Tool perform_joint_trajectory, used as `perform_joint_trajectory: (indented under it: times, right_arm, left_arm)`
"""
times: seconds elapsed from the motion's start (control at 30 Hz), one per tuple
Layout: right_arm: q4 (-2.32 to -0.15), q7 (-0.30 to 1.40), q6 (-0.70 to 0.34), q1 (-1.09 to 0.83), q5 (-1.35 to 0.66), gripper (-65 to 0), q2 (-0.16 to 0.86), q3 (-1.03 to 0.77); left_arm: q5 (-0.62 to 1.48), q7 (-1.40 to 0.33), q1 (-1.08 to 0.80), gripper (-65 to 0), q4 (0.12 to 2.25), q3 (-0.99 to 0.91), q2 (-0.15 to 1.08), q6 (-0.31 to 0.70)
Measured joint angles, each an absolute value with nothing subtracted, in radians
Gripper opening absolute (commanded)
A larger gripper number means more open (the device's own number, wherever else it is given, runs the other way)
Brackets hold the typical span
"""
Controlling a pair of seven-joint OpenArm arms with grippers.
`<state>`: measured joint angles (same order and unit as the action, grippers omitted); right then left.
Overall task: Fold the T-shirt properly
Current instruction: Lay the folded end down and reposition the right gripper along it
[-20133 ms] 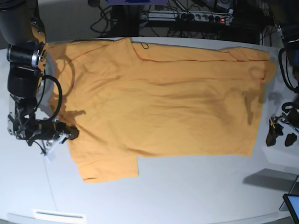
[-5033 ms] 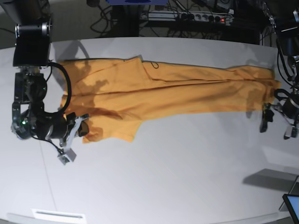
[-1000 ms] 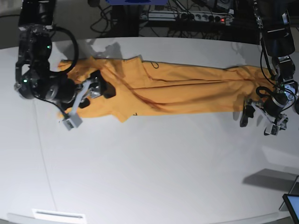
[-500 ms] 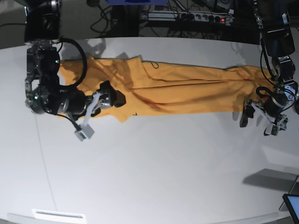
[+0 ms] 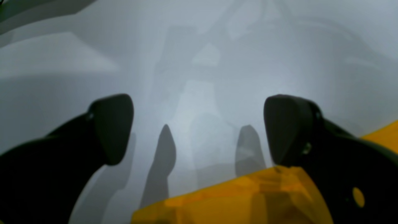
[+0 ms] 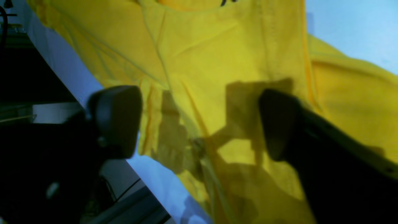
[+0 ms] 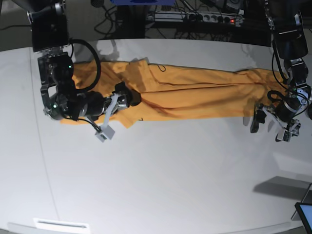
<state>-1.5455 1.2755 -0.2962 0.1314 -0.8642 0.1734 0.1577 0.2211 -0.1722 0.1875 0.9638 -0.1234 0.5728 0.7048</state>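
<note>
My white counter (image 7: 161,185) carries the T-shirt (image 7: 195,92), folded into a long band across its far half. My right gripper (image 7: 117,114) hovers spread wide over the sleeve end; my left gripper (image 7: 273,124) gapes, empty, beside the hem.

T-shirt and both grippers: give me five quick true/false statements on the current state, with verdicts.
1. The T-shirt lies as a long narrow band across the table. True.
2. The left gripper is clamped on the shirt. False: its jaws stand open over bare table at the shirt's end, with nothing between them.
3. The right gripper is over the end of the shirt opposite the left gripper. True.
4. The right wrist view shows only bare table between the fingers. False: yellow cloth fills most of that gap.
5. A second garment lies on the table. False: the T-shirt is the only cloth in view.
</note>
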Motion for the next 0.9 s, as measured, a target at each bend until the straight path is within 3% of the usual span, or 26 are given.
perform_joint_trajectory:
  times: [0.9]
  right_arm:
    - [-1.377, 1.258, -0.295, 0.278, -0.862, -18.1, 0.181, 0.162]
  left_arm:
    - [0.221, -0.172, 0.188, 0.0, 0.964, -0.123, 0.574, 0.705]
